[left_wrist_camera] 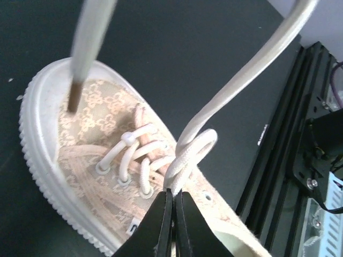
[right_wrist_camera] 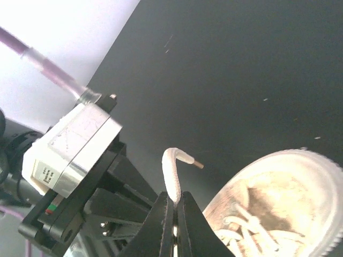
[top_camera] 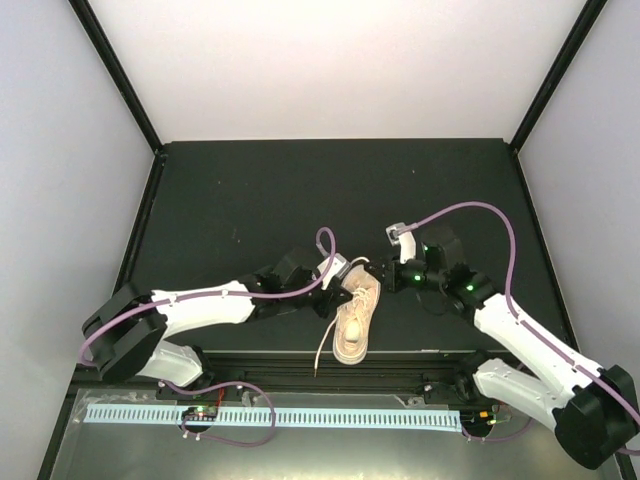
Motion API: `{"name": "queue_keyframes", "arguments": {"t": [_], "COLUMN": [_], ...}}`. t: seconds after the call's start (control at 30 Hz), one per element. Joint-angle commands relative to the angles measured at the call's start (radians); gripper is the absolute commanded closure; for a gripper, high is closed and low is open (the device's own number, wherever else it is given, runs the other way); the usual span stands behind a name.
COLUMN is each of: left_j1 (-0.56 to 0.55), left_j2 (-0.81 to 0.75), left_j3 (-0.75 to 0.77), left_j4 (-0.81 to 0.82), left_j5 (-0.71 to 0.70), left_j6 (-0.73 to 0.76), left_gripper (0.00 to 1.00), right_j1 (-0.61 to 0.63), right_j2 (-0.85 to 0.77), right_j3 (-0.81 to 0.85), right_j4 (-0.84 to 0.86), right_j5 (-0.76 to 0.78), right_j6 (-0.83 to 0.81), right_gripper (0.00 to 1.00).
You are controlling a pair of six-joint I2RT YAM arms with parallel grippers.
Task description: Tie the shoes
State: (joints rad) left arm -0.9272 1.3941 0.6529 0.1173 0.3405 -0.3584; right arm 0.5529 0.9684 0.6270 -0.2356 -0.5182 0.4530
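The left fingers (left_wrist_camera: 167,202) are pressed together, pinching a loop of cream lace (left_wrist_camera: 187,155) just above the eyelets of the sneaker (left_wrist_camera: 80,139). In the left wrist view its toe cap lies toward 10 o'clock from them, and the lace runs off toward 1 o'clock. In the top view the sneaker rests on the dark desk (top_camera: 250,200) near its 6 o'clock edge, at 5 o'clock from the left fingers and 7 o'clock from the right fingers (right_wrist_camera: 166,206). These are likewise closed, nipping the other lace end (right_wrist_camera: 172,171), which stands toward 12 o'clock, with the sneaker's toe at 4 o'clock.
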Motion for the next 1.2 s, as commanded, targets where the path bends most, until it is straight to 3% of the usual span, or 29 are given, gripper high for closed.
{"name": "queue_keyframes", "arguments": {"t": [0.0,0.17,0.53,1.17], "left_j1": [-0.007,-0.005,0.011,0.021], "left_j2": [-0.034,-0.122,-0.212,-0.132], "left_j3": [0.005,-0.064,-0.157,-0.158], "left_j4": [-0.047,-0.095,-0.185,-0.161], "left_j5": [-0.086,-0.147,-0.190,-0.168], "left_j6": [-0.029,-0.047,-0.114,-0.144], "left_gripper": [0.98,0.98,0.98,0.99], "right_j1": [-0.011,-0.117,-0.544,-0.578], "right_j2": [-0.060,-0.122,-0.370,-0.359], "right_j3": [0.005,-0.034,-0.179,-0.280], "right_j4": [-0.075,-0.206,-0.365,-0.361], "right_j5": [0.176,0.354,0.441,0.491], "right_j6": [0.039,0.135,0.302,0.416], "right_gripper": [0.98,0.98,0.98,0.98]}}
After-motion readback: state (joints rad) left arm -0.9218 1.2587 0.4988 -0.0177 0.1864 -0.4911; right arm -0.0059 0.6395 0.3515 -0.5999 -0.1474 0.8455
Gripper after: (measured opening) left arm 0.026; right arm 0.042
